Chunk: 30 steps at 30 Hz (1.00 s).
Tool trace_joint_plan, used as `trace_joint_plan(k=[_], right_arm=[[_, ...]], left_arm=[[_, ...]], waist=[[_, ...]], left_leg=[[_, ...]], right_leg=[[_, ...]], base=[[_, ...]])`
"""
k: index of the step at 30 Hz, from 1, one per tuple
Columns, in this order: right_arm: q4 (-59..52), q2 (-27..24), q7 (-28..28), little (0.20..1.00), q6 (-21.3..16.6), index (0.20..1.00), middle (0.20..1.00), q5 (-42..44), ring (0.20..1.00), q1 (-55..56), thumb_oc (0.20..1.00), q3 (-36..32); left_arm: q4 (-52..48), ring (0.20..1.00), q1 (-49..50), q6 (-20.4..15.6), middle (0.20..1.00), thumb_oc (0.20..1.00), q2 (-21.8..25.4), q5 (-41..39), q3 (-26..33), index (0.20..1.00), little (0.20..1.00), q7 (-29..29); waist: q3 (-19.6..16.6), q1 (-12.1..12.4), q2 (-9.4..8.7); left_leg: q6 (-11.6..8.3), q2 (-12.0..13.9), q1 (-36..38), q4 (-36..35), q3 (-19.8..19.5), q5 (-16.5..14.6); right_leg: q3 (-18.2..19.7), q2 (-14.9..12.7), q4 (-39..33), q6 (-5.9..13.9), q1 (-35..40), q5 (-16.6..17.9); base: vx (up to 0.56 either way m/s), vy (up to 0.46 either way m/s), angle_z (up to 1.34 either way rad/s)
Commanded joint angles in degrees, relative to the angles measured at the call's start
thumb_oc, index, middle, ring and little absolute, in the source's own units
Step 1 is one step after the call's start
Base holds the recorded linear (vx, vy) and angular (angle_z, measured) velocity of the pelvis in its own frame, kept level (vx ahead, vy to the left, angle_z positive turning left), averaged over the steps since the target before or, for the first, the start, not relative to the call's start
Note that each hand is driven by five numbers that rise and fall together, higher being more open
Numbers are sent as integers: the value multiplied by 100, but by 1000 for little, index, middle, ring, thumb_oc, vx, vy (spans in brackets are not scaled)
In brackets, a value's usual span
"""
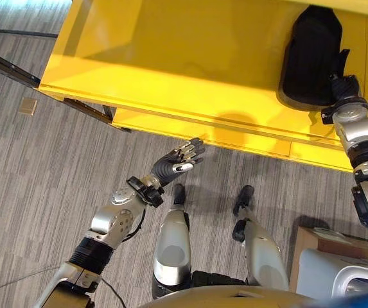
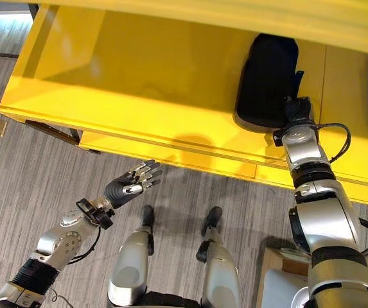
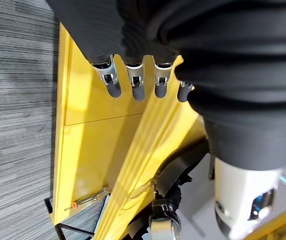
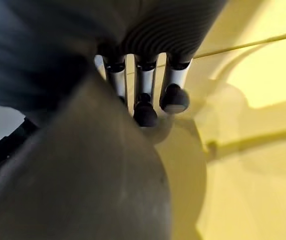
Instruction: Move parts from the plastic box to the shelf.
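Black part point(image 1: 311, 54) lies on yellow shelf point(image 1: 171, 64) at 1 o'clock. Right hand point(image 2: 295, 110) on part's near edge, fingers curled round it. Left hand point(image 1: 178, 160) at 6 o'clock below shelf, fingers relaxed, empty.

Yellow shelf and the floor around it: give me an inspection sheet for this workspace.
Surface: yellow shelf, broad bare board with a raised front lip.
Job's things: black part lying on the shelf toward the robot's right.
Clutter: small tan square on the floor to the left.
Robot hands: left robot hand open and holding nothing, above the floor just short of the shelf's front edge; right robot hand at the near end of the black part, gripping it.
Cables: thin cable on the floor at lower left; black cables along both robot arms.
Surroundings: grey carpet floor; dark frame left of the shelf; cardboard box at lower right.
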Motion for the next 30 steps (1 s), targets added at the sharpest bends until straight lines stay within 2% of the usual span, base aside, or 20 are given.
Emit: trace_joint_plan(k=[1,13,20,30], right_arm=[[29,-368,-125,200,-73,200,200,-184,200,-592,200,469],[89,-556,-269,200,82,200,200,-567,200,-968,200,663],[121,-649,-383,200,51,200,200,-726,200,-1081,200,757],[84,-832,-334,200,110,200,200,-1036,200,-1280,200,901]], left_arm=[[-540,1000,104,-226,1000,1000,97,-260,-135,1000,1000,-67],[-607,1000,135,-209,1000,1000,97,-365,-224,1000,1000,15],[-651,1000,159,-202,1000,1000,102,-391,-279,1000,1000,34],[-669,1000,280,-286,1000,1000,104,-427,-347,1000,1000,15]], waist=[[-101,93,286],[-101,80,400],[-101,75,446],[-101,46,528]], left_leg=[[174,-146,-358,-150,-113,599],[164,-123,-593,52,-135,567],[168,-104,-731,154,-164,548],[156,-75,-885,244,-185,544]], right_leg=[[-42,-281,1527,385,-32,-1148],[-25,-365,1881,368,-352,-1240],[-19,-392,2071,351,-528,-1300],[16,-421,2408,304,-806,-1433]], base=[[0,0,0],[0,0,0],[0,0,0],[20,-8,-3]])
